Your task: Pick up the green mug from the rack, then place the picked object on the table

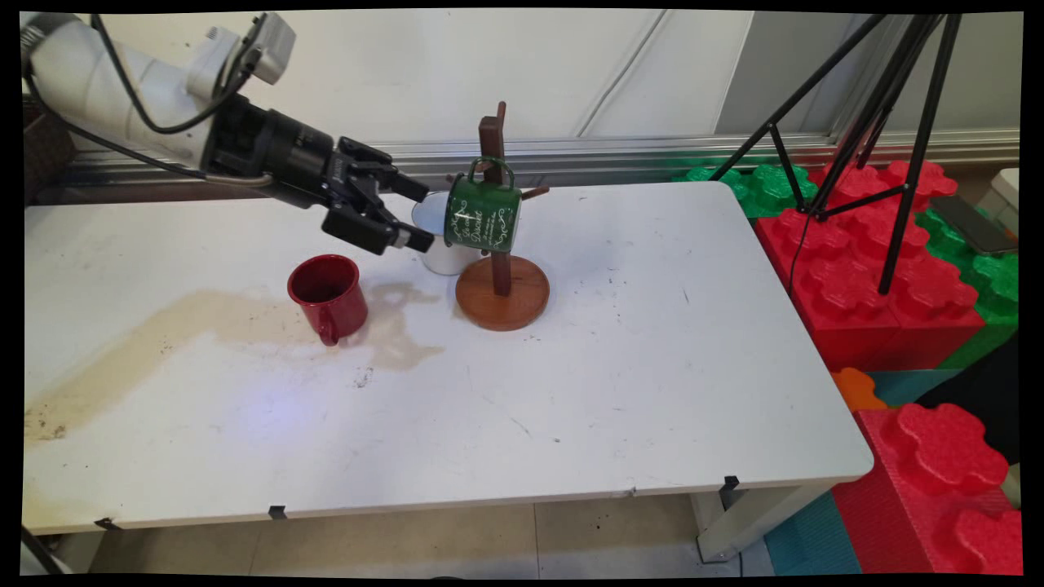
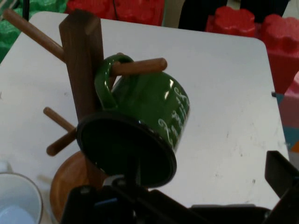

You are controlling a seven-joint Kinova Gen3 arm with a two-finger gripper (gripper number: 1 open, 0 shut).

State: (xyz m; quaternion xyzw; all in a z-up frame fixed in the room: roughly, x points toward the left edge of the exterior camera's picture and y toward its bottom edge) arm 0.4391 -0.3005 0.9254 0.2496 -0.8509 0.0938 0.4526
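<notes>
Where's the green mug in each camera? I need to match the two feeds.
Main view: the green mug hangs by its handle on the wooden mug tree, centre, just right of the pincer.
Hand view: green mug at centre, dark mouth facing the camera.
Shared landmark: the tree's dark post.

Main view looks down across the white table [image 1: 571, 367] toward twelve o'clock; hand view sits close, both sharing the mug tree [image 1: 499, 204] [image 2: 81, 70].

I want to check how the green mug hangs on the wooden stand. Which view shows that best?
The hand view: the green mug is large in it, its handle looped over a peg of the mug tree. The main view shows the mug whole but small, its handle at the post.
</notes>
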